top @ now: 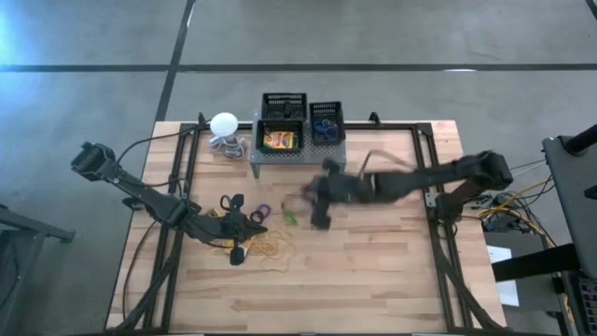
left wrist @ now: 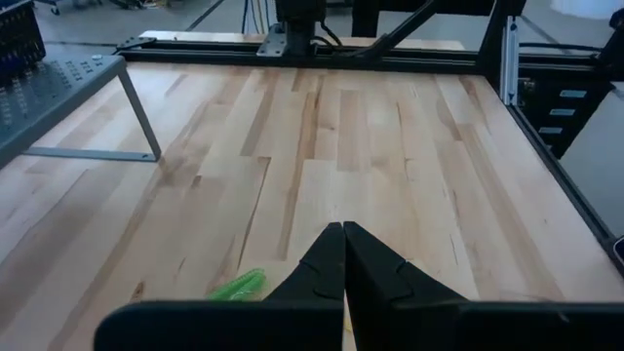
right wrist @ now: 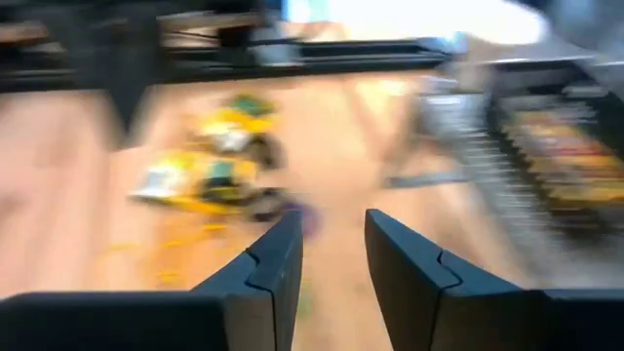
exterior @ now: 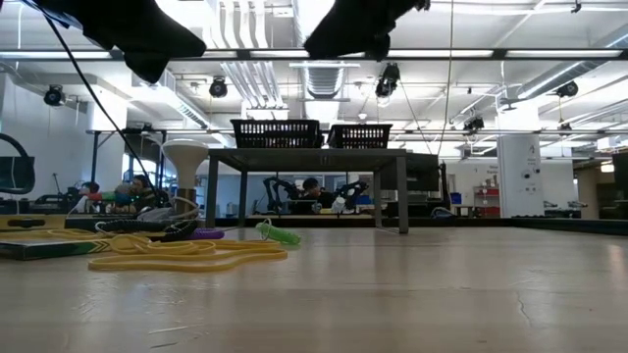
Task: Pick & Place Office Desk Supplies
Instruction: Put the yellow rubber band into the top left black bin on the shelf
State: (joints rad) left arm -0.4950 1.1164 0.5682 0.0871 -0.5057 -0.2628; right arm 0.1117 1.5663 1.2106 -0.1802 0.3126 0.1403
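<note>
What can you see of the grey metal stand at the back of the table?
The grey metal stand sits at the table's far edge, near the middle. It is a low shelf with a perforated top on thin legs, open underneath. Two black mesh trays stand on its top, seemingly side by side; a third tray holding yellow boxes sits in front of the left one. A white ball-shaped object sits just left of it.

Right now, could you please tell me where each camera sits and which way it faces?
High: overhead, looking down; both arms, grey stand.
Low: tabletop level, facing the room; arms overhead.
Left wrist: above shut fingers, facing bare wood.
Right wrist: above parted fingers, facing yellow-and-green boxes.
Shared: green ring, also low.
</note>
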